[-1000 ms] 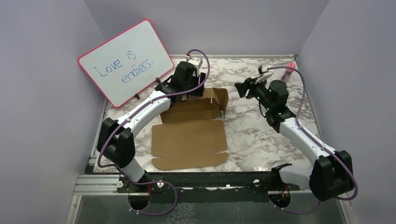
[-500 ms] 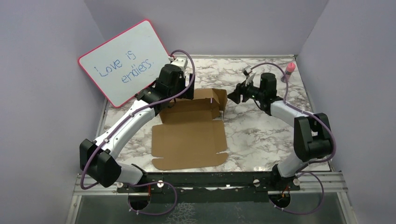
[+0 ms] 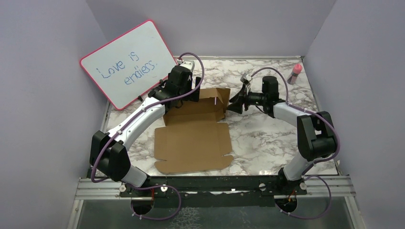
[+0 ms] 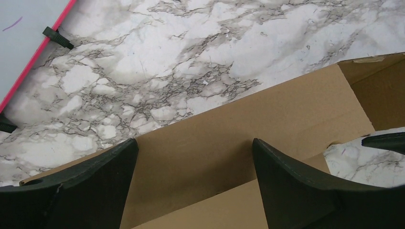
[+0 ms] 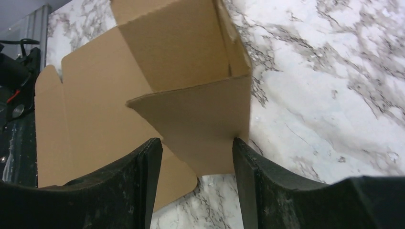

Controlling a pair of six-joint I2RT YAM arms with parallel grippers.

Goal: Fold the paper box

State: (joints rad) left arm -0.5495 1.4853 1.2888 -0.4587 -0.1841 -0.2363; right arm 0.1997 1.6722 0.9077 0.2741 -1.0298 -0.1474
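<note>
Fingers of the left gripper are spread wide and hold nothing. They hang over the back wall of the paper box. The right gripper is half open just outside a raised side flap. The box stands partly folded on the table between both arms.

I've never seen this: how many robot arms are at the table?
2. The left arm reaches from the near left to the far wall of the paper box; the right arm, from the near right to its raised right flap. None seems hidden.
</note>
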